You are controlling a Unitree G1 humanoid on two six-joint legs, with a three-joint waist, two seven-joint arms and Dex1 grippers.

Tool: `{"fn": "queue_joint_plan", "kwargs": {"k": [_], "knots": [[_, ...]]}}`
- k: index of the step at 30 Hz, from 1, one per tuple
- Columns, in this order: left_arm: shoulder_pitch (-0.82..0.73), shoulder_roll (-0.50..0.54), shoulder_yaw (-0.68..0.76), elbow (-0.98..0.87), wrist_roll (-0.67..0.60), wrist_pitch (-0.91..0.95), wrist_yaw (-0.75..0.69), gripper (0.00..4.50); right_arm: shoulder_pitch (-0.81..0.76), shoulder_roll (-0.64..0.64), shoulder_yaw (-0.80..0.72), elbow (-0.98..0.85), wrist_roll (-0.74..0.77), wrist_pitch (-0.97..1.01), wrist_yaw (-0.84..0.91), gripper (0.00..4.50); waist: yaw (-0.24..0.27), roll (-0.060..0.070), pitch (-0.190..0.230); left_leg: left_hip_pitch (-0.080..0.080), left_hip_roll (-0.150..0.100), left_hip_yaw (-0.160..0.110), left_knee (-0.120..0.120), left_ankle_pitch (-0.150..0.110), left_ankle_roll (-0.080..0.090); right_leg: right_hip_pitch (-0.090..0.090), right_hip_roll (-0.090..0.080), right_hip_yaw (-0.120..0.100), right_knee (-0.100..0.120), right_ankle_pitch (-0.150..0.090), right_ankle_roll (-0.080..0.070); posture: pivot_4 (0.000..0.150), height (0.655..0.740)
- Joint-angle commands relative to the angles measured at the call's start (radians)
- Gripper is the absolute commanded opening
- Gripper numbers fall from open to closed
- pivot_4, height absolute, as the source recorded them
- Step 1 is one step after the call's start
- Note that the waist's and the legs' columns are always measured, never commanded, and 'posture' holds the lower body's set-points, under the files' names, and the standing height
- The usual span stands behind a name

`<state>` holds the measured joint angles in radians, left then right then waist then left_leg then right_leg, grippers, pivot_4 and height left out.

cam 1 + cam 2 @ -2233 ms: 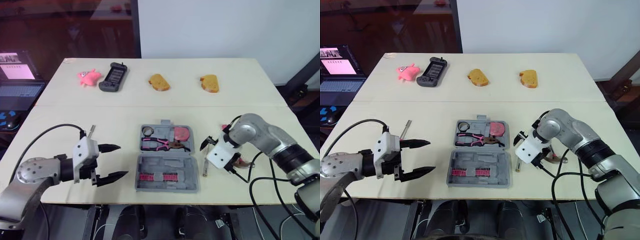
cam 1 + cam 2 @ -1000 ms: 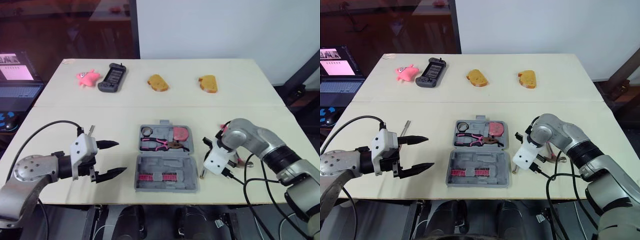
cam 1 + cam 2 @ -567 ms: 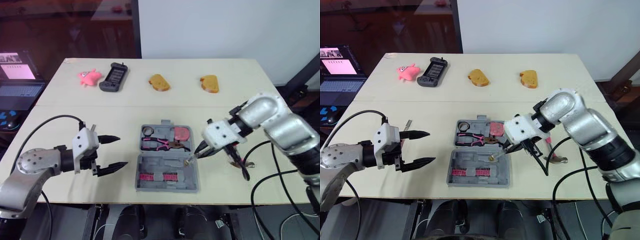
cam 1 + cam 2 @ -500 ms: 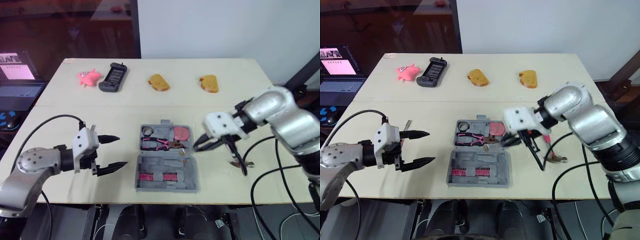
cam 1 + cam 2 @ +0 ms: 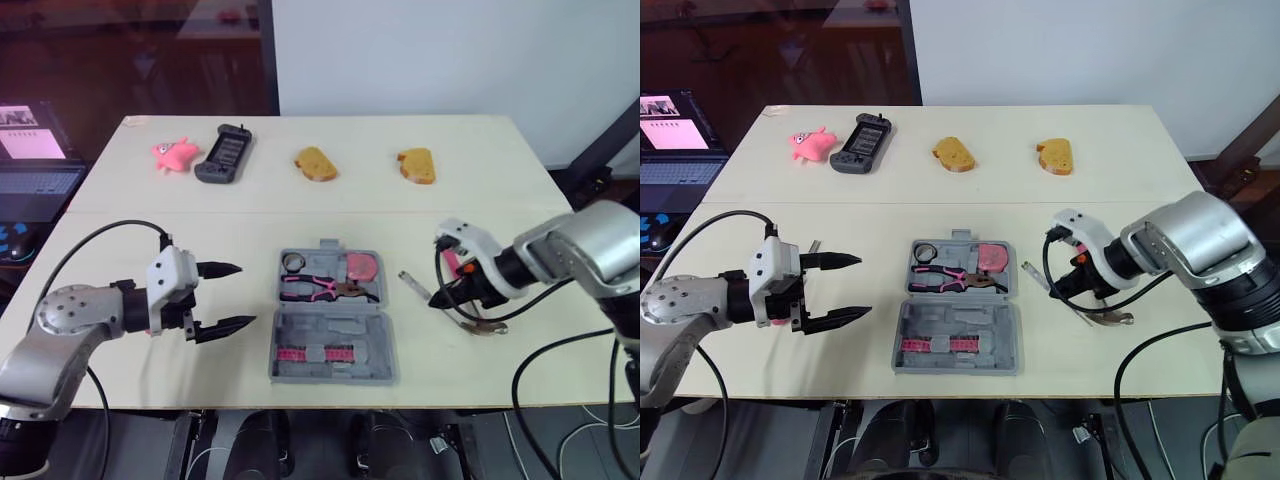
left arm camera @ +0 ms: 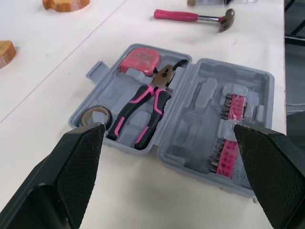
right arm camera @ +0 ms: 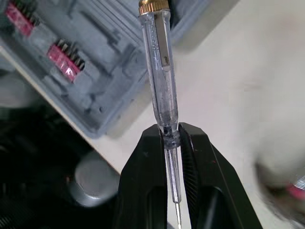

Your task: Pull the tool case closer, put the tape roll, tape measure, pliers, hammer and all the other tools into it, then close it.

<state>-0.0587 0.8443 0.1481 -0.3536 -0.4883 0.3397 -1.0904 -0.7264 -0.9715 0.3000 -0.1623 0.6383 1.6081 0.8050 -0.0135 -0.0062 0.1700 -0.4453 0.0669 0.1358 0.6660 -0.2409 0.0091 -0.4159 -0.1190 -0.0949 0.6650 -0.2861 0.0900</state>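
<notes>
Tool case (image 5: 345, 325) sits open flat at the middle of the near table (image 5: 150, 375), close to the front edge, so the pull-closer step looks done. Far half holds the tape roll (image 6: 95, 115), pliers (image 6: 143, 107) and tape measure (image 6: 138, 59). Near half holds a pink bit set (image 6: 228, 133), with bare moulded slots beside it.

Right gripper (image 7: 169, 131) is pinching a clear-handled screwdriver (image 7: 159, 71) where handle meets shaft. The brass cap leads toward the case and the shaft runs back between the fingers. My read: gripped at the thin end so the handle can be laid into a slot without the fingers fouling the moulding.

Left gripper (image 5: 232, 296) is spread wide and empty, just left of the case and apart from it. It looks parked to steady the case or flip the lid later.

Hammer (image 6: 176, 15) lies on the table right of the case, not yet packed.

View differences:
- Right wrist view gives the exact grip point and puts the cap over the case's edge. Head views put the screwdriver right of the case, with a gap.
- Left wrist view shows the case contents and the whole hammer. In head views the right gripper partly covers the hammer.
- Head views add the off-task handheld console (image 5: 222, 153), pink toy (image 5: 175, 153) and bread slices (image 5: 316, 164) on the far side.
</notes>
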Motion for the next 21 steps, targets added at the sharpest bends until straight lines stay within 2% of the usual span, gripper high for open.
{"fn": "queue_joint_plan", "kwargs": {"k": [1, 7, 18, 19, 21], "knots": [[-0.005, 0.006, 0.024, -0.019, -0.016, -0.004, 0.003, 4.50, 0.058, 0.061, -0.116, 0.034, 0.101, 0.006, -0.234, 0.03, 0.003, 0.000, 0.000, 0.000, 0.000, 0.000, 0.000, 0.000, 0.000, 0.000, 0.000, 0.000, 0.000, 0.000, 0.000, 0.150, 0.7188], [0.007, 0.012, 0.054, -0.047, -0.057, 0.026, 0.011, 4.50, 0.149, 0.204, -0.207, 0.028, 0.107, 0.006, -0.551, 0.03, 0.001, 0.000, 0.000, 0.000, 0.000, 0.000, 0.000, 0.003, -0.006, 0.001, 0.001, 0.000, 0.000, 0.000, 0.000, 0.150, 0.7188], [0.030, 0.028, 0.084, -0.084, -0.109, 0.077, 0.008, 4.50, 0.215, 0.286, -0.227, 0.030, 0.133, 0.006, -0.734, 0.03, 0.000, 0.000, 0.000, 0.001, 0.000, -0.001, 0.000, 0.003, -0.005, 0.001, 0.002, 0.000, 0.000, 0.000, 0.001, 0.150, 0.7188], [0.031, 0.029, 0.085, -0.079, -0.108, 0.076, 0.006, 4.50, 0.214, 0.287, -0.234, 0.031, 0.137, 0.006, -0.746, 0.99, 0.000, 0.000, 0.000, 0.001, 0.000, -0.001, 0.000, 0.003, -0.005, 0.002, 0.002, 0.000, 0.000, 0.000, 0.001, 0.150, 0.7188], [0.032, 0.032, 0.085, -0.071, -0.105, 0.073, 0.001, 4.50, 0.204, 0.274, -0.240, 0.029, 0.160, 0.006, -0.758, 1.73, 0.001, 0.000, 0.000, 0.001, 0.000, -0.001, 0.000, 0.003, -0.004, 0.002, 0.002, 0.000, 0.000, 0.000, 0.001, 0.150, 0.7188]]}}
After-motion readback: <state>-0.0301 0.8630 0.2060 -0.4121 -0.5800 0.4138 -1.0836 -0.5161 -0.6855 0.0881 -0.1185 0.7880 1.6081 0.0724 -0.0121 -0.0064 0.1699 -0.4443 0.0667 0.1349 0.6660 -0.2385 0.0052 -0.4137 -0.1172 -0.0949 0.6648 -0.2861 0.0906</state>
